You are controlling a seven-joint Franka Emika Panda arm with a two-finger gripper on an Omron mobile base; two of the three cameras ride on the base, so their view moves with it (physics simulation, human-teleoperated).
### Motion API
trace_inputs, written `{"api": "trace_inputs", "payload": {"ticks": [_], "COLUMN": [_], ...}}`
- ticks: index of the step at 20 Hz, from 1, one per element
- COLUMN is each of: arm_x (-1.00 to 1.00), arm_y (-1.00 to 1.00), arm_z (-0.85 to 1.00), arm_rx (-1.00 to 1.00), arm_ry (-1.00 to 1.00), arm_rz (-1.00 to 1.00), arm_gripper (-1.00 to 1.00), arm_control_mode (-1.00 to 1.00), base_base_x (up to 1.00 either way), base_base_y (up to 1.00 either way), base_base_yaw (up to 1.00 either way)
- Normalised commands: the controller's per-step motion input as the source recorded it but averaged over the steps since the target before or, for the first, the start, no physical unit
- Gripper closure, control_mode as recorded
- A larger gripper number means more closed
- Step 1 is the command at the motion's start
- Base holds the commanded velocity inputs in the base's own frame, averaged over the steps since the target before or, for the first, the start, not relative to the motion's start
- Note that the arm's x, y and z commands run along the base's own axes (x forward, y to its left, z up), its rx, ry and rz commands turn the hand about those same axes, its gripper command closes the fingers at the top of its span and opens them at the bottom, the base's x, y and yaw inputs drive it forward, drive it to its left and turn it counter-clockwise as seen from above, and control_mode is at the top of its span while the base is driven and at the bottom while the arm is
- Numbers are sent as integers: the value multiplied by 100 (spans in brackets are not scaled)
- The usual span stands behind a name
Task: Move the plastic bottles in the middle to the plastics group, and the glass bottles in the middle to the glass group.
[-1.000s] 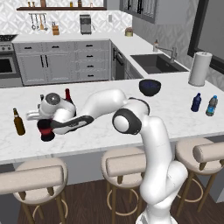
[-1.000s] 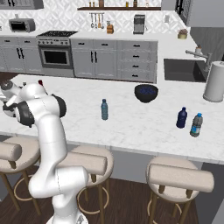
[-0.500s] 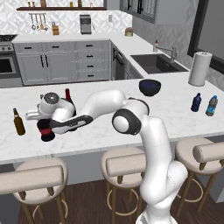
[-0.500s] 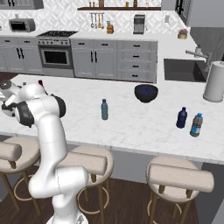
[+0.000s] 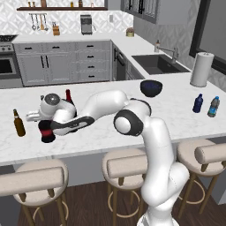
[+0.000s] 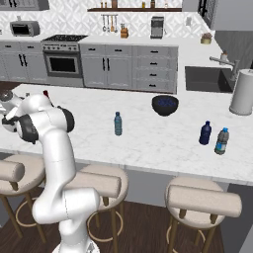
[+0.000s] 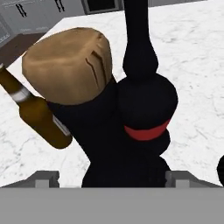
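Gripper point(image 7: 113, 180): jaws apparently spread, gripping nothing. Squat red-banded bottle point(image 7: 146, 109): upright, straight ahead between the jaws, beside amber bottle point(image 7: 41, 116). Wine bottle point(image 5: 68, 96): upright just behind the hand. Light-blue plastic bottle point(image 6: 117, 123): well apart, rightward.

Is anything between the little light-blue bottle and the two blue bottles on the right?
Nothing visible. Bare counter lies between the light-blue bottle and the plastics group; the dark bowl sits farther back.
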Motion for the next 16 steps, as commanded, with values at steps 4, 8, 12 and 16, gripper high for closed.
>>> {"api": "trace_inputs", "payload": {"ticks": [4,8,12,16], "arm_x": [-32,-94,-96,-71], "arm_y": [0,-6,-47,-82], "arm_z": [1,13,19,27], "arm_rx": [0,5,10,14], "arm_ry": [-1,-6,-12,-8], "arm_rz": [0,0,0,0], "arm_gripper": [-100,-100,-100,-100], "arm_control_mode": [-100,-100,-100,-100], "base_base_x": [0,0,0,0], "base_base_y": [0,0,0,0], "base_base_yaw": [0,0,0,0]}}
